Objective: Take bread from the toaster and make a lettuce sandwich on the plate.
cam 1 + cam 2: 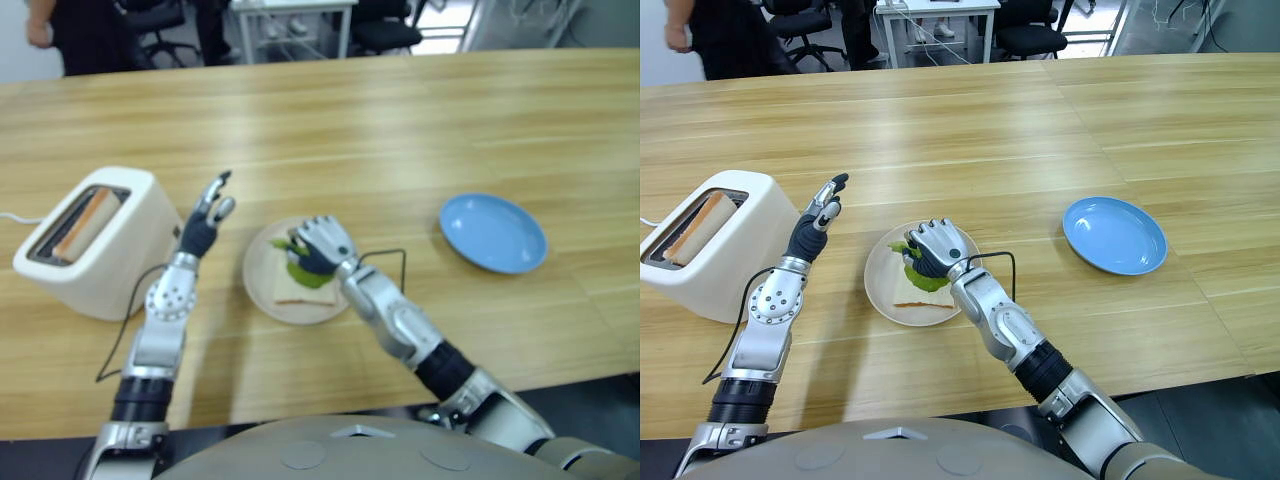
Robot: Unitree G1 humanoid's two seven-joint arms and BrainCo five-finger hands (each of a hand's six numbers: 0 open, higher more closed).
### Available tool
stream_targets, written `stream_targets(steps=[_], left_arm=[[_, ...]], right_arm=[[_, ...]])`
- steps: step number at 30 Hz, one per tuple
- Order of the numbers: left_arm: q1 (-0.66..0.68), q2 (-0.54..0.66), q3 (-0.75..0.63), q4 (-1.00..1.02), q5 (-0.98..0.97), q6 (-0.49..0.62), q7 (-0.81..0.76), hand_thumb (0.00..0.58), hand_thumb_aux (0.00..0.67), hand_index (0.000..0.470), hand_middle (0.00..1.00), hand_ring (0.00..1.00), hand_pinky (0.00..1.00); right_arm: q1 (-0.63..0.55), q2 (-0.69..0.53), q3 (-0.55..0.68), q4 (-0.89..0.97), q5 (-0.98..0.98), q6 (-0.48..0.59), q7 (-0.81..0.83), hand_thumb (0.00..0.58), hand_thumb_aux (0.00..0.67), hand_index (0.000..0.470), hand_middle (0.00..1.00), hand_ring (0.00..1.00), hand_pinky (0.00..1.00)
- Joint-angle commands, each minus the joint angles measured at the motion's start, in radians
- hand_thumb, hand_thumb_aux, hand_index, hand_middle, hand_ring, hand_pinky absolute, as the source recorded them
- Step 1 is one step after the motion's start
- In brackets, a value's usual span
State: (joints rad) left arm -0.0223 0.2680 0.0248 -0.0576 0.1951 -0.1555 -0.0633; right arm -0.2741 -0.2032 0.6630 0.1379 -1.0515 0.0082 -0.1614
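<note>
A cream toaster stands at the left with one slice of bread in its slot. My left hand is raised just right of it, fingers extended, holding nothing. A beige plate lies in front of me with a bread slice on it. My right hand is curled around green lettuce, holding it directly over that slice, touching or nearly touching it.
A blue plate lies to the right on the wooden table. A thin black cable loops beside the beige plate. Office chairs and a white table stand behind the far edge.
</note>
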Motion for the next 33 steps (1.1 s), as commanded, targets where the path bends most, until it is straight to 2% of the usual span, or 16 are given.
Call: stream_targets(steps=[1,7,15,16,17,18,19,20,21,22,24,25,33], left_arm=[[0.008,-0.005,-0.016,0.018,0.017,0.011,0.003,0.0,0.0,0.0,0.0,0.0,0.0],[0.005,-0.003,-0.023,0.02,0.024,0.011,0.003,0.0,0.0,0.0,0.0,0.0,0.0],[0.013,-0.004,-0.024,0.021,0.029,0.008,0.004,0.0,0.0,0.0,0.0,0.0,0.0],[0.014,-0.004,-0.024,0.021,0.03,0.008,0.004,0.0,0.0,0.0,0.0,0.0,0.0],[0.014,-0.004,-0.025,0.021,0.031,0.008,0.003,0.0,0.0,0.0,0.0,0.0,0.0],[0.014,-0.004,-0.025,0.021,0.031,0.008,0.003,0.0,0.0,0.0,0.0,0.0,0.0],[0.014,-0.003,-0.025,0.021,0.031,0.008,0.001,0.0,0.0,0.0,0.0,0.0,0.0],[0.014,-0.002,-0.024,0.021,0.031,0.007,0.0,0.0,0.0,0.0,0.0,0.0,0.0],[0.014,-0.001,-0.024,0.021,0.031,0.007,0.0,0.0,0.0,0.0,0.0,0.0,0.0],[0.014,-0.001,-0.024,0.021,0.032,0.006,-0.001,0.0,0.0,0.0,0.0,0.0,0.0],[0.014,-0.001,-0.024,0.021,0.032,0.007,-0.001,0.0,0.0,0.0,0.0,0.0,0.0],[0.014,-0.001,-0.024,0.021,0.032,0.007,-0.001,0.0,0.0,0.0,0.0,0.0,0.0],[0.017,-0.005,-0.028,0.025,0.034,0.003,0.002,0.0,0.0,0.0,0.0,0.0,0.0]], right_arm=[[-0.013,0.008,0.017,0.109,-0.003,-0.014,-0.032,0.58,0.67,0.46,1.0,1.0,1.0],[-0.066,0.018,0.037,0.279,-0.019,-0.029,-0.116,0.58,0.67,0.46,1.0,1.0,1.0],[-0.112,0.018,0.063,0.362,-0.03,-0.033,-0.175,0.58,0.67,0.46,1.0,1.0,1.0],[-0.117,0.019,0.066,0.367,-0.031,-0.034,-0.178,0.58,0.67,0.46,0.95,0.95,0.95],[-0.121,0.02,0.071,0.369,-0.033,-0.035,-0.179,0.58,0.67,0.46,0.75,0.75,0.75],[-0.123,0.021,0.076,0.369,-0.035,-0.036,-0.18,0.576,0.612,0.42,0.42,0.42,0.42],[-0.122,0.023,0.08,0.366,-0.037,-0.035,-0.18,0.572,0.594,0.408,0.38,0.38,0.38],[-0.119,0.025,0.084,0.36,-0.038,-0.034,-0.179,0.572,0.594,0.408,0.38,0.38,0.38],[-0.116,0.025,0.087,0.354,-0.039,-0.033,-0.177,0.535,0.483,0.332,0.09,0.09,0.09],[-0.113,0.024,0.09,0.346,-0.04,-0.032,-0.176,0.52,0.455,0.312,0.0,0.0,0.0],[-0.101,0.016,0.091,0.322,-0.035,-0.035,-0.173,0.47,0.378,0.26,0.0,0.0,0.0],[-0.094,0.01,0.089,0.306,-0.033,-0.036,-0.17,0.464,0.37,0.254,0.0,0.0,0.0],[-0.045,-0.032,0.068,0.171,-0.021,-0.038,-0.129,0.464,0.37,0.254,0.0,0.0,0.0]])
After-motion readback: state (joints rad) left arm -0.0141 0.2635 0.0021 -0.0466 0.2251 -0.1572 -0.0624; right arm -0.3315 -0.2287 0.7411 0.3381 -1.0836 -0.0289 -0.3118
